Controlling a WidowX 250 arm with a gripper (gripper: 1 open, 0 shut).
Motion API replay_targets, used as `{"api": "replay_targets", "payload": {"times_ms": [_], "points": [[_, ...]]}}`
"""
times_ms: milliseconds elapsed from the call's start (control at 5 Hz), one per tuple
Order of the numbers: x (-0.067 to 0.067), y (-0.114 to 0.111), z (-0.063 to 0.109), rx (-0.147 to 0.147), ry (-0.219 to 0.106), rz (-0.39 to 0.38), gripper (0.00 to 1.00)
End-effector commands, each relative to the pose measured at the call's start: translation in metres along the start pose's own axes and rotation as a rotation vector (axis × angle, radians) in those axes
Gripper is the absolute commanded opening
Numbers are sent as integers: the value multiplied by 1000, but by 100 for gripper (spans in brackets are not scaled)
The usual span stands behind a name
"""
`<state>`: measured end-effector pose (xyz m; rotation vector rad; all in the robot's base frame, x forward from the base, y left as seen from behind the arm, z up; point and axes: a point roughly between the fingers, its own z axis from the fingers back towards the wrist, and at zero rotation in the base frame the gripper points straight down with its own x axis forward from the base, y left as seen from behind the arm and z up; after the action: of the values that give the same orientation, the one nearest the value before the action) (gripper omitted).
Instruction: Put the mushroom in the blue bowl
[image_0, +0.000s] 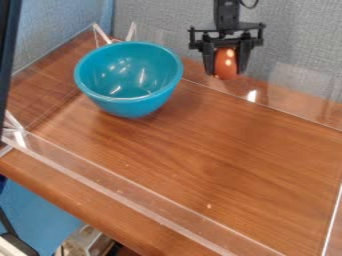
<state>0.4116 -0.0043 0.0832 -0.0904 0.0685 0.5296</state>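
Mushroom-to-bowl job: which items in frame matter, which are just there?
Part of the job:
- mushroom, held in the gripper at the far edge
- blue bowl, empty, to the left

Just there:
- wooden table
- clear plastic walls around the tabletop

A glossy wooden tabletop (201, 130) with reddish-brown grain fills most of the view, fenced by low clear acrylic walls (160, 195) along its edges. Behind it stands a pale blue-grey wall (301, 30). Soft light glints off the wood. A blue surface (34, 215) shows below the near edge.
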Motion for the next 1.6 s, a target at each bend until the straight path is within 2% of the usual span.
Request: {"api": "replay_targets", "payload": {"times_ms": [0, 200, 400, 600, 1000, 1400], "points": [[-5, -9, 48, -60, -109, -11, 0], [-7, -10, 52, -65, -115, -3, 0], [-5, 2, 64, -72, -137, 39, 0], [-1, 25, 79, -79, -155, 92, 0], [14, 76, 79, -62, -171, 267, 0], [15, 97, 73, -37, -184, 333, 0]]}}
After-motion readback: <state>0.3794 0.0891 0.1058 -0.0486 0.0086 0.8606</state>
